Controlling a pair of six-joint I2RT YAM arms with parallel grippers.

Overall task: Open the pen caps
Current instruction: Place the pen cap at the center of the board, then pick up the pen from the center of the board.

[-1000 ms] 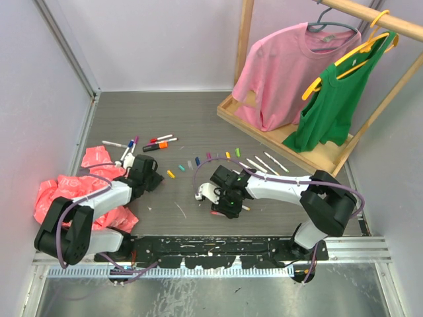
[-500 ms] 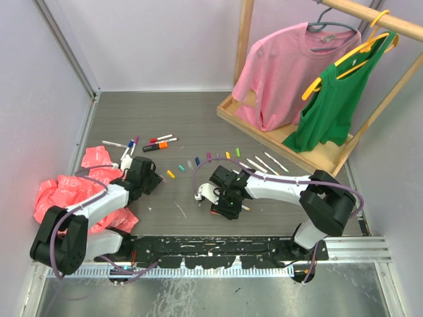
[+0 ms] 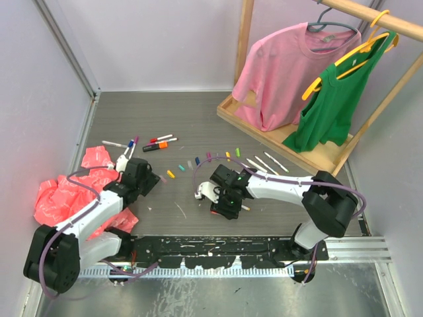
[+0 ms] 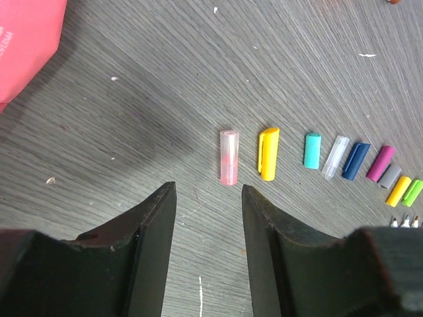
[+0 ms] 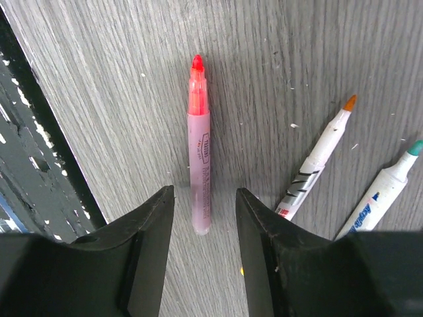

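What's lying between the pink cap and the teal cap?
A yellow cap lies between the pink cap and the teal cap, seen in the left wrist view.

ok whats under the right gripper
A red-tipped uncapped pen lies flat on the table below the open right gripper. What its fingers cover cannot be seen.

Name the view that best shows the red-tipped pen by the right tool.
Right wrist: the red-tipped pen lies full length, uncapped tip and barrel clear, its end between the fingers of the open right tool. Top external: the right arm covers that spot. Left wrist: caps, not this pen.
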